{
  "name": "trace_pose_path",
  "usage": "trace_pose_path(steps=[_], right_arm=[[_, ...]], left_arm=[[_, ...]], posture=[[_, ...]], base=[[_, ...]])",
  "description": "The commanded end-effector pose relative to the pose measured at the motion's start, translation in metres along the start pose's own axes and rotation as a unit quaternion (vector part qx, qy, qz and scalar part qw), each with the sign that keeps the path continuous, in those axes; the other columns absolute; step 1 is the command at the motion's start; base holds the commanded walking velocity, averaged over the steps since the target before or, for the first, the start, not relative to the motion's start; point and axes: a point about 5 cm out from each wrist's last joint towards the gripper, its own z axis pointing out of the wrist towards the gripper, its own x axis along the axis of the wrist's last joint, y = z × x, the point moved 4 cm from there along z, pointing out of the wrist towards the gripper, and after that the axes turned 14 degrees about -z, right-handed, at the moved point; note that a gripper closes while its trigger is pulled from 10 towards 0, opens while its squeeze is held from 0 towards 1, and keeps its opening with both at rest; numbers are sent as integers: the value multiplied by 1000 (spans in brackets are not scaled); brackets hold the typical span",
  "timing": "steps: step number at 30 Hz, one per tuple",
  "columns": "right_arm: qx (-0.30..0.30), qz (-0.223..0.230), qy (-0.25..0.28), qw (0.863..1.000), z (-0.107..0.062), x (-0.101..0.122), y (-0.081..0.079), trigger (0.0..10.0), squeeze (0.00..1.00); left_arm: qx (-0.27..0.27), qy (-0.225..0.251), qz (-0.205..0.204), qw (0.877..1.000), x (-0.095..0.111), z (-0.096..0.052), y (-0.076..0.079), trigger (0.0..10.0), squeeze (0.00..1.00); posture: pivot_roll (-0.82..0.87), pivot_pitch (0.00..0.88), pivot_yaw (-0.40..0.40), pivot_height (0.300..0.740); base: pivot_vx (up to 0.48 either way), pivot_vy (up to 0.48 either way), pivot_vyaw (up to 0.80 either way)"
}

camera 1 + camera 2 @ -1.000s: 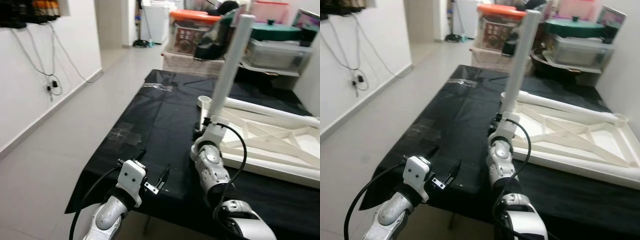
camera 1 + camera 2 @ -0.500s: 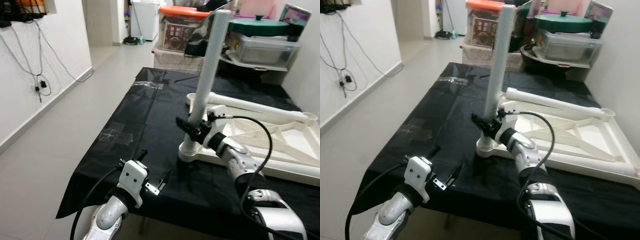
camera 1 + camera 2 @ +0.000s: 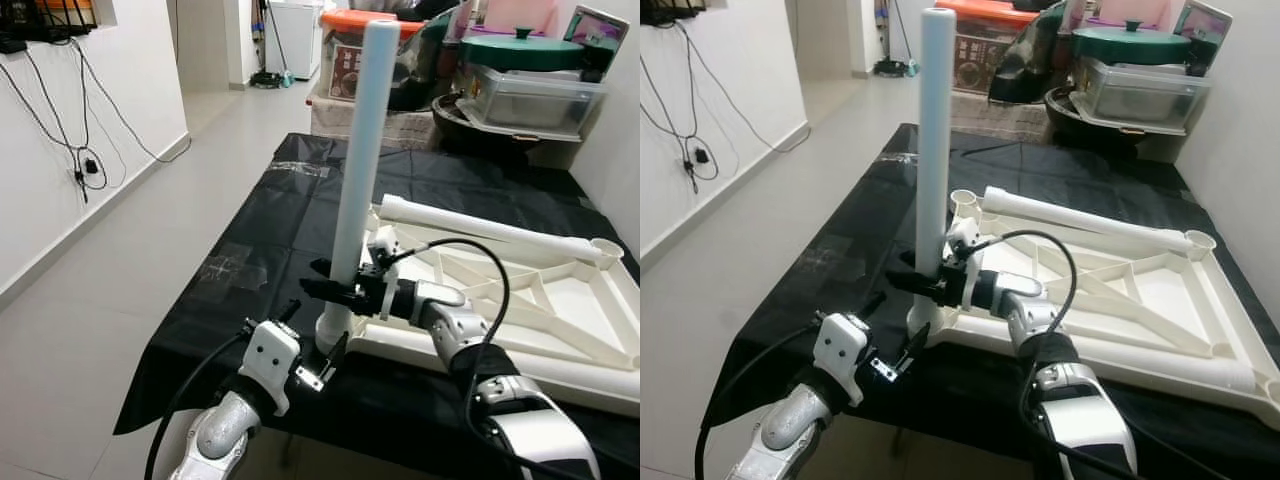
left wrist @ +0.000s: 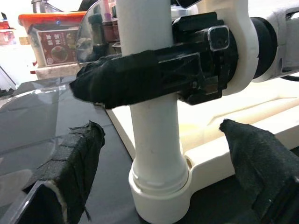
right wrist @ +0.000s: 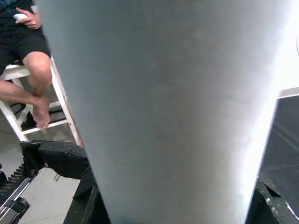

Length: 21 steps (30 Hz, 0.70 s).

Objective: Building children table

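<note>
Upright, white leg [image 3: 361,150] pinched low by right gripper [image 3: 335,292] — steadying it in tabletop [image 3: 560,310] corner socket [image 4: 160,189]; left gripper [image 3: 312,350] spread, waiting near base.

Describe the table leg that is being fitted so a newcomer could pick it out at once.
Start at the black-covered table, where a white upside-down tabletop frame lies. At the frame's near left corner a white leg stands upright in its socket, with the right tool closed around it low down. Two other white legs lie flat along the frame's far and near edges.
</note>
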Motion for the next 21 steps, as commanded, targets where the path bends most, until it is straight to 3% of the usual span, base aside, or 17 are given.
trace_pose_path(steps=[1,3,4,5,6,7,8,10,12,13,14,15,20,21], right_arm=[[-110,27,-24,993,2,-18,11,0,0],[-110,27,-24,993,2,-18,11,0,0],[-354,14,-94,930,-19,-33,49,0,0],[-354,14,-94,930,-19,-33,49,0,0],[-441,13,-117,890,-34,-37,60,0,0],[-441,13,-117,890,-34,-37,60,0,0],[-556,17,-133,820,-60,-40,70,0,0],[-556,17,-133,820,-60,-40,70,0,0],[-641,24,-124,757,-80,-37,71,0,0],[-641,24,-124,757,-80,-37,71,0,0],[-667,30,-119,735,-87,-36,70,0,0],[-680,33,-114,724,-88,-35,69,0,0],[-682,48,-99,723,-81,-32,65,0,0],[-666,62,-83,738,-71,-31,63,3255,0]], left_arm=[[2,-11,1,1000,-4,-1,0,10000,0],[2,-11,1,1000,-4,-1,0,10000,0],[1,-12,1,1000,-4,-1,0,10000,0],[1,-12,1,1000,-4,-1,0,10000,0],[1,-12,0,1000,-4,-1,0,10000,0],[1,-12,0,1000,-4,-1,0,10000,0],[0,-13,1,1000,-4,-1,0,10000,0],[0,-13,1,1000,-4,-1,0,10000,0],[0,-13,1,1000,-4,0,0,10000,0],[0,-13,1,1000,-4,0,0,10000,0],[0,-13,2,1000,-4,0,-1,10000,0],[0,-12,2,1000,-4,0,-1,10000,0],[0,-12,2,1000,-4,1,-1,10000,0],[0,-12,2,1000,-4,1,0,10000,0]], posture=[[134,0,-84,740],[134,0,-84,740],[122,0,-74,740],[122,0,-74,740],[122,0,-74,740],[122,0,-74,740],[119,0,-72,740],[119,0,-72,740],[124,0,-76,740],[124,0,-76,740],[124,0,-76,740],[121,0,-73,740],[121,0,-73,740],[119,0,-75,740]], base=[[0,0,0],[0,0,0],[0,0,0],[0,0,0],[0,0,0],[0,0,0],[0,0,0],[0,0,0],[0,0,0],[0,0,0],[0,0,0],[0,0,0],[0,0,0],[0,0,0]])
